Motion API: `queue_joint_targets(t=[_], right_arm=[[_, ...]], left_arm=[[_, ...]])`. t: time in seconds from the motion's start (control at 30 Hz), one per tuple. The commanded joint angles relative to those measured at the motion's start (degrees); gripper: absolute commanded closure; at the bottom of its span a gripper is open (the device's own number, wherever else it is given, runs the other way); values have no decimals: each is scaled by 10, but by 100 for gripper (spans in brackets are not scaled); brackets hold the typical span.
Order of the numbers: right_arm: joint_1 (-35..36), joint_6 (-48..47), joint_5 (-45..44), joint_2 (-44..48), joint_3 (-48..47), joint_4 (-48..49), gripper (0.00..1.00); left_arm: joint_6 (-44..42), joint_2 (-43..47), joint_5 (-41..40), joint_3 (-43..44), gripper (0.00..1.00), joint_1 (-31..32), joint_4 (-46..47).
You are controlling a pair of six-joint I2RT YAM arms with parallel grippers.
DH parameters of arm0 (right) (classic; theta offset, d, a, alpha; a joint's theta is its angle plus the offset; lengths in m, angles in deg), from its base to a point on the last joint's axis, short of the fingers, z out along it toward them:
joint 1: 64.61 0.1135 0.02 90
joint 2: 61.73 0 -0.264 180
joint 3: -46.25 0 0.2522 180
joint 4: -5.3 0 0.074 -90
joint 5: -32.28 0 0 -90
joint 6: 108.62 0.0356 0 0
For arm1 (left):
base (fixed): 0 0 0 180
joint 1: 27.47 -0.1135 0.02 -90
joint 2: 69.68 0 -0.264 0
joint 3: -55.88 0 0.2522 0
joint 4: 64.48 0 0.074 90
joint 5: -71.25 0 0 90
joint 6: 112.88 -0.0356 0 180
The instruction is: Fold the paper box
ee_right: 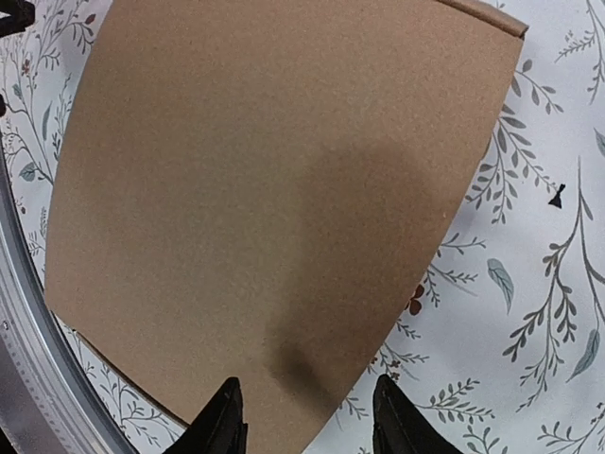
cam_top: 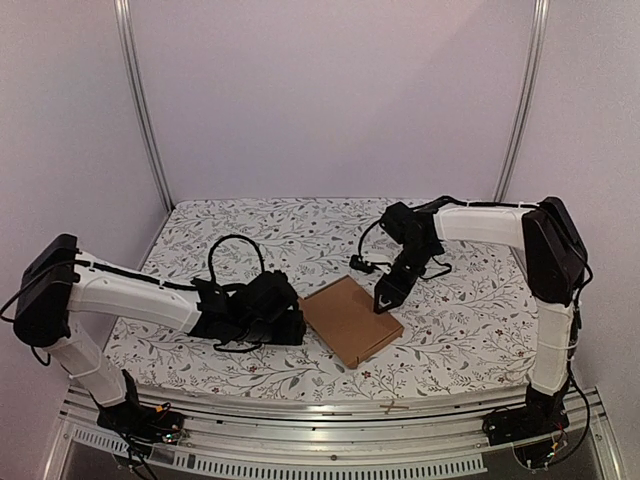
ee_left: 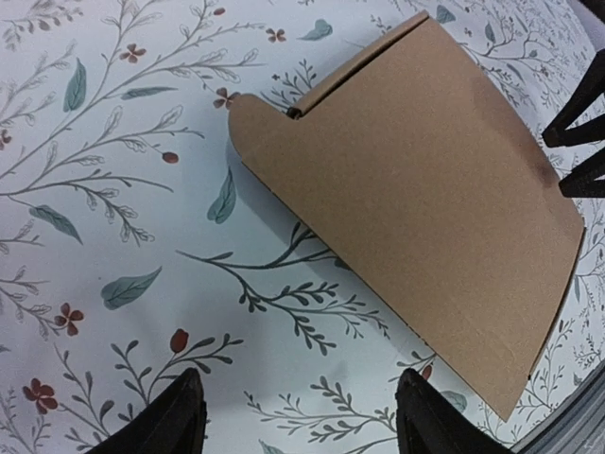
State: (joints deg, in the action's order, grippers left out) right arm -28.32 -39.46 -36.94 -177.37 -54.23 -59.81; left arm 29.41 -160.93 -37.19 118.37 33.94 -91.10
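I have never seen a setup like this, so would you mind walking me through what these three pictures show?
Two white robot arms are bolted at the near edge of a table covered with a floral cloth. The wide picture comes from a fixed camera above and behind them. The other two come from small cameras on each wrist, looking down past that arm's own dark fingers.

On the cloth lies one thing: a flat brown paper box, which the arms are meant to fold. The left gripper sits beside the box with its jaws wide open, holding nothing. The right gripper is at the box's opposite edge, jaws apart, gripping nothing visible.
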Motion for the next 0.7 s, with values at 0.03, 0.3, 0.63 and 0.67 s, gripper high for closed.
queue_joint_targets(t=[0.03,0.3,0.63,0.67], right_arm=[[-23,55,64,-50,-22,-11,65],[-75,111,141,-107,-15,-18,91],[-156,142,208,-155,-10,-24,94],[-159,142,208,-154,-11,-24,94]], left_arm=[[35,-21,25,-9,30,7,43],[55,-40,21,-7,29,7,79],[9,37,-50,-17,30,48,88],[2,46,-55,-26,30,49,91]])
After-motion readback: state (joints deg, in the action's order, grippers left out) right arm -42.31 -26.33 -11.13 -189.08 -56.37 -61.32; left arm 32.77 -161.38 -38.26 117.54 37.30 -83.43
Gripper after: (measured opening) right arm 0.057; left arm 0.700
